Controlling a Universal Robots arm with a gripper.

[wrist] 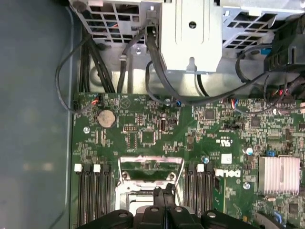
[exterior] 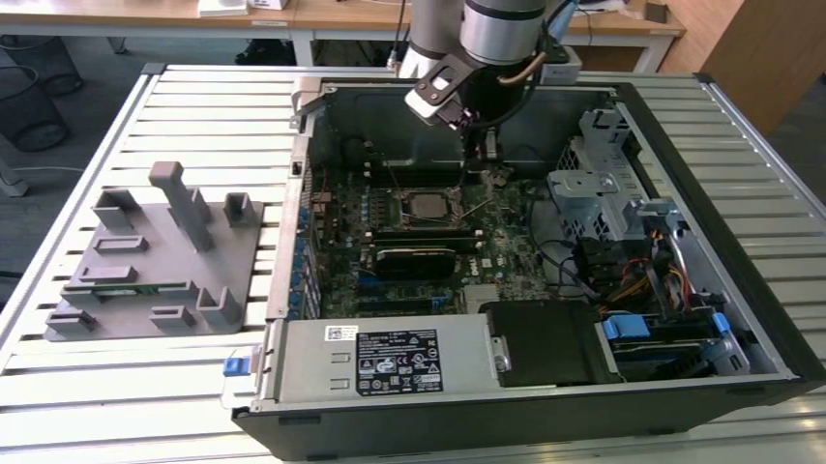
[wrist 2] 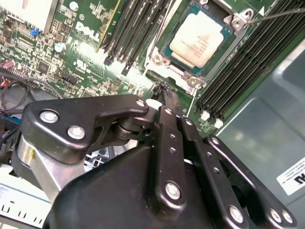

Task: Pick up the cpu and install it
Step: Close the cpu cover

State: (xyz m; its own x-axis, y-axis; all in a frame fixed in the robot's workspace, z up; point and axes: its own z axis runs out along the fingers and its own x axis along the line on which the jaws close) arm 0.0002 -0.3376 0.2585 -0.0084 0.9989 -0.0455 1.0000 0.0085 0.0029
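Observation:
The cpu, a small square chip with a pale silvery top, lies flat in the black socket on the green motherboard; in the exterior view the cpu sits mid-board inside the open computer case. My gripper hangs over the board just beyond the socket, toward the exterior view's right. Its black fingers are pressed together with nothing between them, and the fingertips hover at the socket's metal frame. A thin wire lever sticks out beside the socket.
Black memory slots flank the socket. A metal drive cage, bundled cables and a power supply crowd the case. A grey fixture block with a green memory stick stands on the slatted table at the exterior view's left.

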